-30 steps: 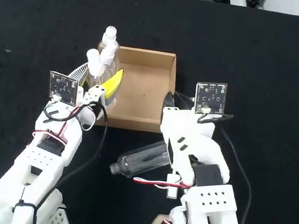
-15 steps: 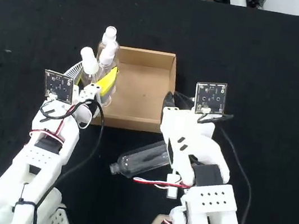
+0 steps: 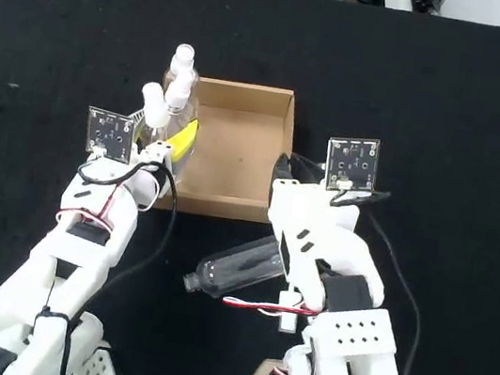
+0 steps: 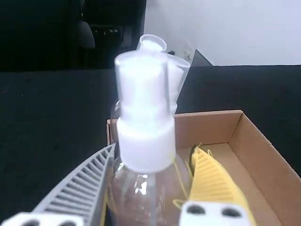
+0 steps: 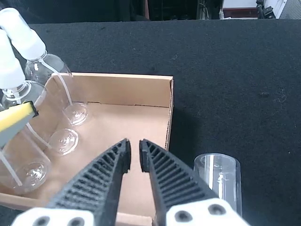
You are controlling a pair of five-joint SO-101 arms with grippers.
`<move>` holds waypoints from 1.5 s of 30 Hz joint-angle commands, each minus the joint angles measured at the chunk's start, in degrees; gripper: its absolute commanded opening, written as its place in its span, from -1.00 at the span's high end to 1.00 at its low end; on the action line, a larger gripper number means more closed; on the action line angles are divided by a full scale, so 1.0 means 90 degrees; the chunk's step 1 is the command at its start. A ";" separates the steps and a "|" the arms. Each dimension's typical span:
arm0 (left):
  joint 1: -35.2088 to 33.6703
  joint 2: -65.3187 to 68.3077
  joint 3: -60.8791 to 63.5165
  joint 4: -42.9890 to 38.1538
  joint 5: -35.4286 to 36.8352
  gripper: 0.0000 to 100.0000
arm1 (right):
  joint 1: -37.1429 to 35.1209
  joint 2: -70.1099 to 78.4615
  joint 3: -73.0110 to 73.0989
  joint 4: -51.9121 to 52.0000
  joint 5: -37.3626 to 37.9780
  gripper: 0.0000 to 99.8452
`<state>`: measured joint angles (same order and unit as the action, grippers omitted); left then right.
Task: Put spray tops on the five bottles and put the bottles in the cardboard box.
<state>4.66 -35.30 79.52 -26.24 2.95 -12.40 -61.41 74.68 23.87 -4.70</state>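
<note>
Currently left gripper (image 4: 153,157) is clamped on a capped bottle (image 4: 146,188) at the cardboard box (image 3: 246,149) wall. Right gripper (image 5: 134,153) nearly together, empty; uncapped bottle (image 3: 237,266) lies on surface (image 3: 453,106).

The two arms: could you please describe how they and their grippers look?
Both the left arm and right arm are blocky white plastic, each carrying a small dark square board at the wrist, with red, white and black wires looped alongside. The left gripper has one grey ribbed finger and one yellow; the right gripper has two black ribbed fingers.
</note>
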 commanded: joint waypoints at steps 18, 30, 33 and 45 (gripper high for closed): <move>-0.0083 0.0020 0.0210 -0.0957 -0.0635 0.94 | 0.0068 -0.0122 -0.0112 -0.0176 0.0059 0.95; -0.0044 0.0020 0.0181 -0.0391 -0.0625 0.94 | 0.0068 -0.0122 -0.0112 -0.0176 0.0059 0.95; -0.0063 0.0020 -0.0005 0.0000 -0.0371 0.94 | 0.0068 -0.0122 -0.0112 -0.0176 0.0059 0.95; -0.0083 0.0010 -0.0103 0.0029 -0.0205 0.94 | 0.0068 -0.0122 -0.0112 -0.0176 0.0059 0.95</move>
<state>4.48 -35.12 81.45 -26.24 0.66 -12.40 -61.41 74.68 23.87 -4.70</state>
